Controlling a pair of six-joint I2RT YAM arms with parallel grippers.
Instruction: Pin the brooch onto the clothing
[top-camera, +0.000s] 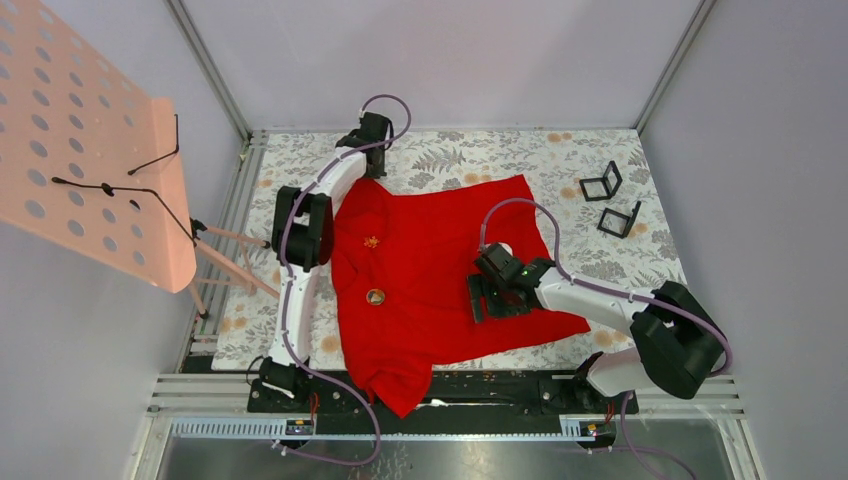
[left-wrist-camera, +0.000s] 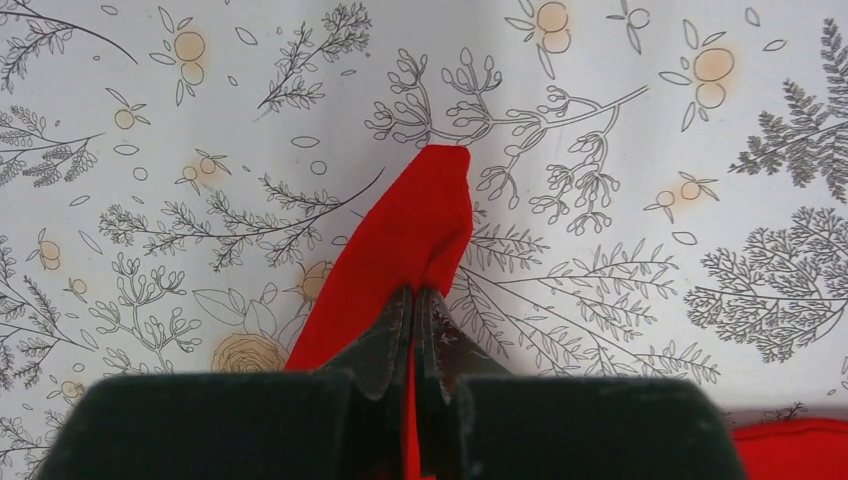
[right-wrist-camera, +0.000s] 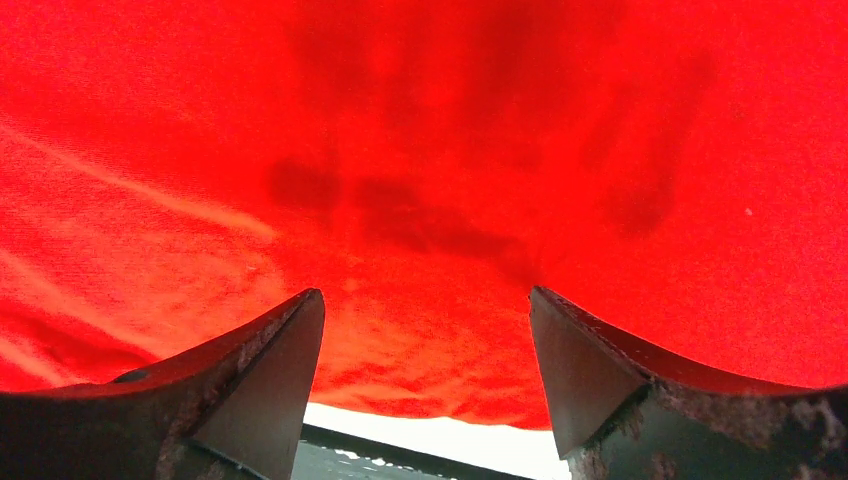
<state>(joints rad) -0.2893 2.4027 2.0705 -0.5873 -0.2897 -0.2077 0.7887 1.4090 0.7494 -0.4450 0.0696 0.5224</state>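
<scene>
here the red shirt (top-camera: 440, 260) lies spread over the middle of the flowered table (top-camera: 600, 250). the left gripper (left-wrist-camera: 418, 296) is pinched tight on a corner of the cloth at the shirt's 11 o'clock edge, and the red tip pokes out past its fingers. the right gripper (right-wrist-camera: 425, 300) hangs low over the fabric toward 4 o'clock, fingers spread wide. a small round brooch (top-camera: 375, 296) sits on the shirt near 8 o'clock. two black frames (top-camera: 600, 185) stand at the table's 2 o'clock corner.

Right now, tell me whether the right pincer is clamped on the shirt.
No, the right pincer stands open over the shirt, its jaws wide apart with no fabric pinched.
</scene>
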